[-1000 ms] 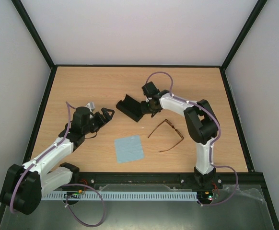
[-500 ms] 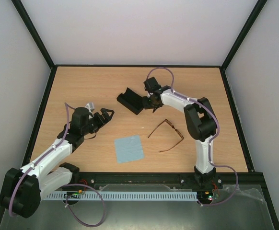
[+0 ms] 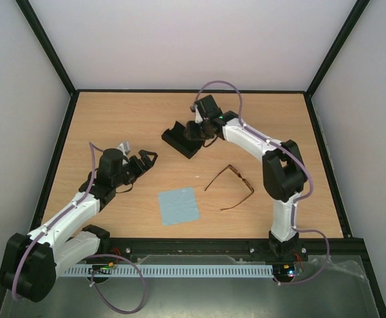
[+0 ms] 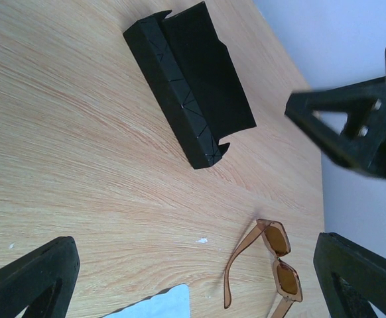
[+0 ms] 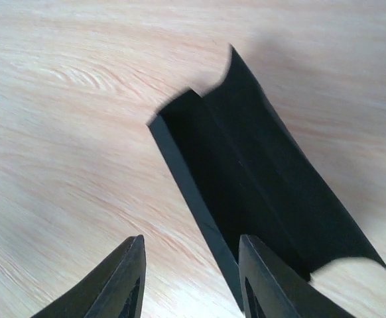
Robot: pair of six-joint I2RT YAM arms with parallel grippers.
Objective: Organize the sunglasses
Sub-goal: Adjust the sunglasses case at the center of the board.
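Though open and empty by the black case (image 3: pixel 178 143), right claw (image 3: pixel 195 131) well apart from sunglasses (image 3: pixel 241 179).

Wooden table (image 3: pixel 113 119) (light grain, black-edged) enclosed by plain pale walls (image 3: pixel 180 40) under even, diffuse light.

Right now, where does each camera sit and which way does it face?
Top external: fixed above and behind the bases, looking down on the wooden table; both arms show.
Left wrist: on the left arm, facing across the table at the black oblong case and thin reddish-brown sunglasses; left fingers spread at the bottom corners.
Right wrist: close over the case, looking into its open trough; right fingers at the bottom edge.
Shared: all three see the case; top and left wrist also share the sunglasses.
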